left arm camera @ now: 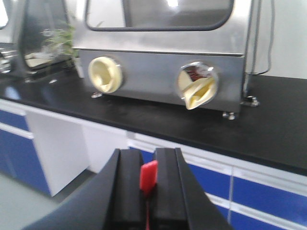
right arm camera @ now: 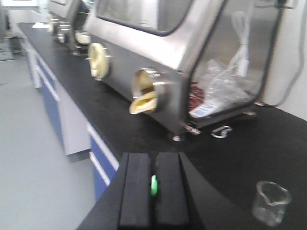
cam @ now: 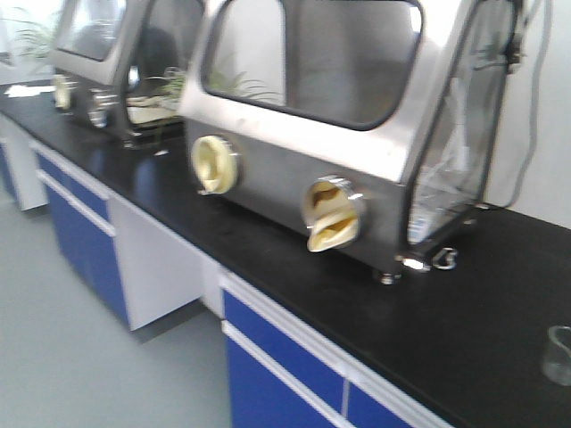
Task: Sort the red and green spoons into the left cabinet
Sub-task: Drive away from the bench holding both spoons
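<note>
In the left wrist view my left gripper is shut on the red spoon; only a flat red end sticks up between the black fingers. In the right wrist view my right gripper is shut on the green spoon, of which a small green sliver shows between its pads. Both grippers hang in front of a black lab counter. The left cabinet is in view. Neither gripper shows in the front view.
A steel glove box with yellowish glove ports stands on the counter, a second one further left. Blue and white drawers run below the counter edge. A glass beaker sits at the right.
</note>
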You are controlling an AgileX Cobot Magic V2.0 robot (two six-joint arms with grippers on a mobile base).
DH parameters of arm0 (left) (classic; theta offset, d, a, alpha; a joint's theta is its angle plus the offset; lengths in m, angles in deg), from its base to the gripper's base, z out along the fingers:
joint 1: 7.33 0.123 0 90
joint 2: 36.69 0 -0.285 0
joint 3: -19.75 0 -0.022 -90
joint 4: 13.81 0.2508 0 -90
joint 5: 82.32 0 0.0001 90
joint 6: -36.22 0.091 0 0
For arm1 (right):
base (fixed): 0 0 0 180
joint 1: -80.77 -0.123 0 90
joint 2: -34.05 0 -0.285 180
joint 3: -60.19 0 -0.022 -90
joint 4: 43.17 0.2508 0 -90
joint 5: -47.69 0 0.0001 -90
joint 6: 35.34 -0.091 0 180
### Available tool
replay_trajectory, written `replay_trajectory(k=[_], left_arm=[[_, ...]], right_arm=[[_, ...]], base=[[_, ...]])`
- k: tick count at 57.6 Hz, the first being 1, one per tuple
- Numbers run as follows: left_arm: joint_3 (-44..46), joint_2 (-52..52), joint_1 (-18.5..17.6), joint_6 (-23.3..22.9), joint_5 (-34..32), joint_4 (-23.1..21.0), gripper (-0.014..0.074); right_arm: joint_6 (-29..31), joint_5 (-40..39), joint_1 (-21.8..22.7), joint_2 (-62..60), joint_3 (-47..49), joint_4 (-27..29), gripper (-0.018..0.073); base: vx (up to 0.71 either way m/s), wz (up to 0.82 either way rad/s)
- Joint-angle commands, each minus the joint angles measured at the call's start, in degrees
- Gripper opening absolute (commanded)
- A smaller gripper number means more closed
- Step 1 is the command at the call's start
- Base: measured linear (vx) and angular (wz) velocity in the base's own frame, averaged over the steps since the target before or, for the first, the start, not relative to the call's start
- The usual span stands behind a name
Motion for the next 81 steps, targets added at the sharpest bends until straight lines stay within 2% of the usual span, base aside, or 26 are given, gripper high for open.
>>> replay_trajectory(k=[1,45,81], left_arm=[[1.5,-0.3,0.0,-0.2,-3.6,-1.3,-0.0001],[1.5,-0.3,0.0,-0.2,-3.6,-1.3,-0.0001],[1.5,-0.3,0.0,-0.2,-3.6,-1.3,-0.0001]], right_arm=[[0.5,-3.7,0.3,0.3,1.4,1.2,0.0000],[0.5,-3.5,0.3,0.3,1.4,1.2,0.0000],[0.5,-3.5,0.3,0.3,1.4,1.2,0.0000]], base=[[-0.15,0.59],[-0.11,0.54],[0.10,0.41]])
